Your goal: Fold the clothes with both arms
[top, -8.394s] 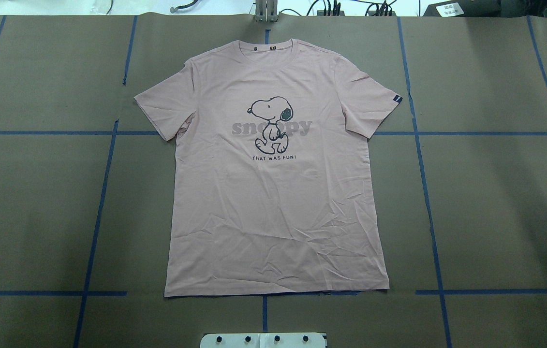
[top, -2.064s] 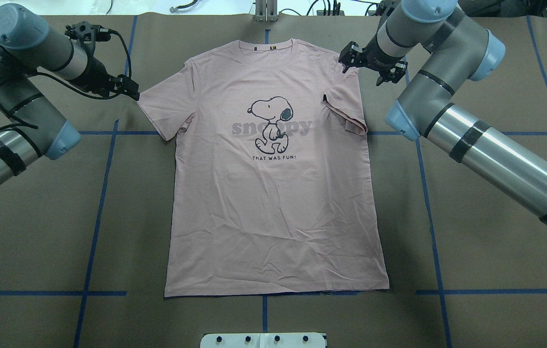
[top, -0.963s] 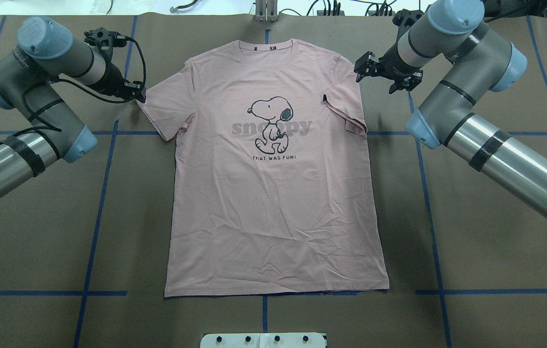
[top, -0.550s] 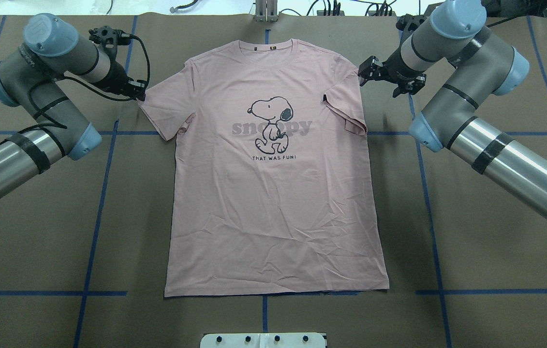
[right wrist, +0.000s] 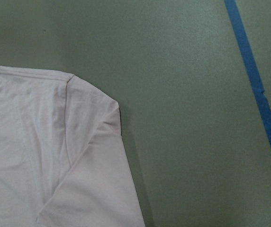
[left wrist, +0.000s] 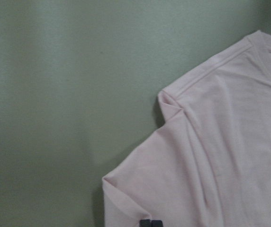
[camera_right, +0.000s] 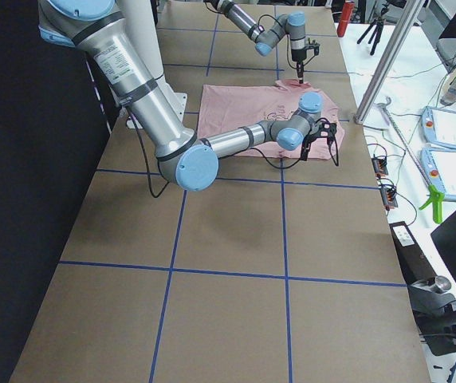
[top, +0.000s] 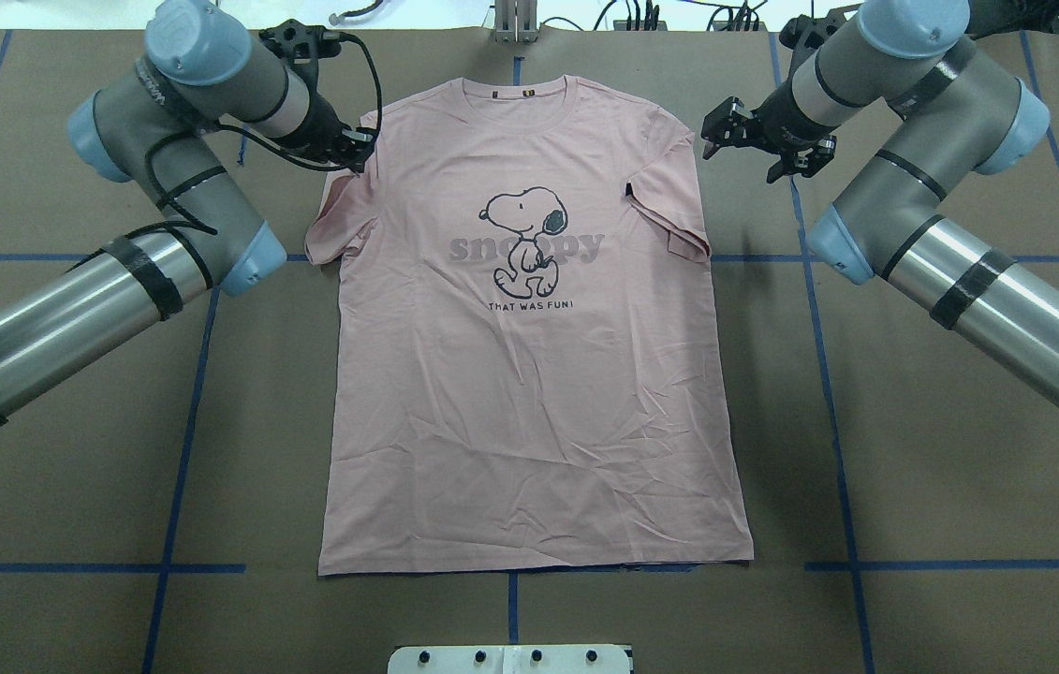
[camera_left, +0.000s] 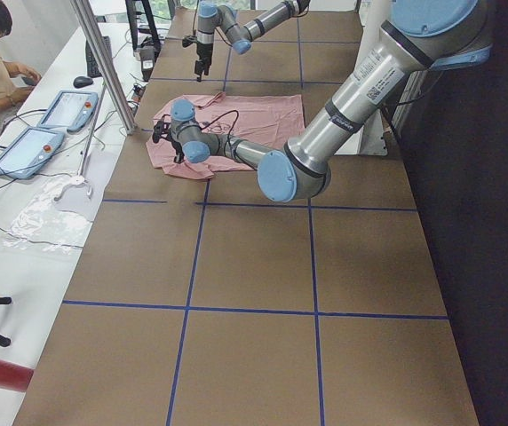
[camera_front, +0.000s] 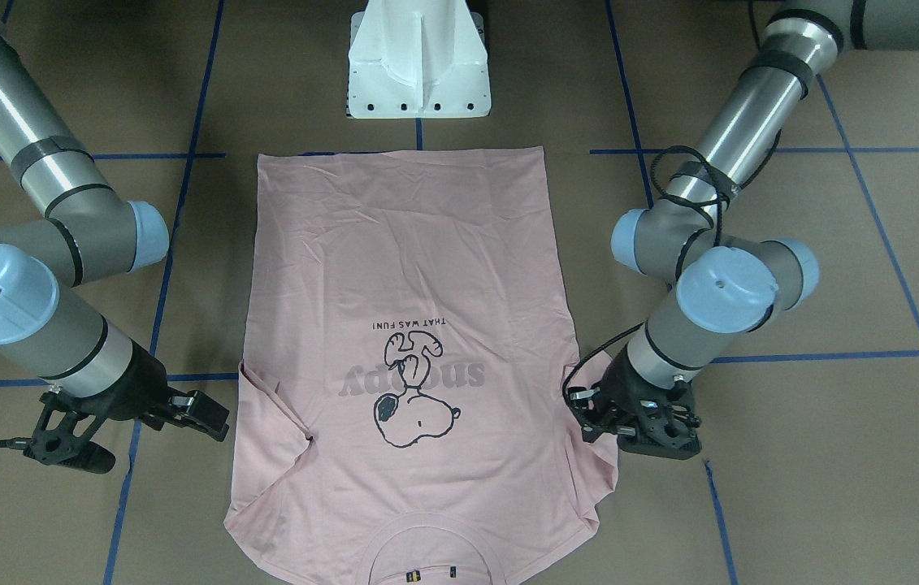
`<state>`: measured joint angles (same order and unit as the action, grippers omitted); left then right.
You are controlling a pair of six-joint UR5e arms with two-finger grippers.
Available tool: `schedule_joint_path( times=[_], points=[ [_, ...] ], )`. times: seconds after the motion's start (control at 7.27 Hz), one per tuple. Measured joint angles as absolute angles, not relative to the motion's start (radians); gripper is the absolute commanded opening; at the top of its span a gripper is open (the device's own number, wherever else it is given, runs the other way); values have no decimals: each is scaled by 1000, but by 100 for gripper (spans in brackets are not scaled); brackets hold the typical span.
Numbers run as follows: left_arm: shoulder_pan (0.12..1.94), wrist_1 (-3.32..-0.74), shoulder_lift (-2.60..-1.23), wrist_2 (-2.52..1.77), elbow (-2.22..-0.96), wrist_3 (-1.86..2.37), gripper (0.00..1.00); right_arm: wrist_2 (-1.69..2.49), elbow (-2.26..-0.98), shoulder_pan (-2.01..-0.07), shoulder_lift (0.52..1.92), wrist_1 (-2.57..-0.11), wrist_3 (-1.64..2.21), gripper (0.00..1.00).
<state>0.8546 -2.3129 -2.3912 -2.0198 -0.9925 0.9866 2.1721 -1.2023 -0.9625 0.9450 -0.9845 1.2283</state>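
Two arms reach over the far half of the table (top: 960, 421). The T-shirt (top: 529, 393) lies flat in the table's middle, print up, collar toward the far edge and hem toward the robot's edge. Overhead, the left gripper (top: 356, 150) sits at the shirt's shoulder with the sleeve gathered and creased beside it, but the wrist hides the jaws. Only the left wrist camera shows its fingertips (left wrist: 150, 222), pressed together on a fold of sleeve cloth at the frame's bottom edge. The right gripper (top: 721, 136) hangs just beside the other shoulder, apart from the cloth, jaws spread. Its wrist camera shows no fingers, only that shoulder and a blue tape line (right wrist: 254, 80). That sleeve lies folded onto the chest, its black tag (top: 628, 192) plain overhead. The front view cuts the collar off at its bottom edge. In both side views the grippers are too small to read.
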Motion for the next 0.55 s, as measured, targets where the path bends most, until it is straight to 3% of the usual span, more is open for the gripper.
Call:
schedule_joint_path(
  times=[0.41, 0.55],
  points=[
    [807, -2300, -2485, -1922, -929, 1055, 0, 2195, -1217, -970, 963, -983, 1228, 100],
    [799, -2305, -2506, -1891, -905, 1062, 54, 2195, -1217, -971, 965, -983, 1228, 100]
  ],
)
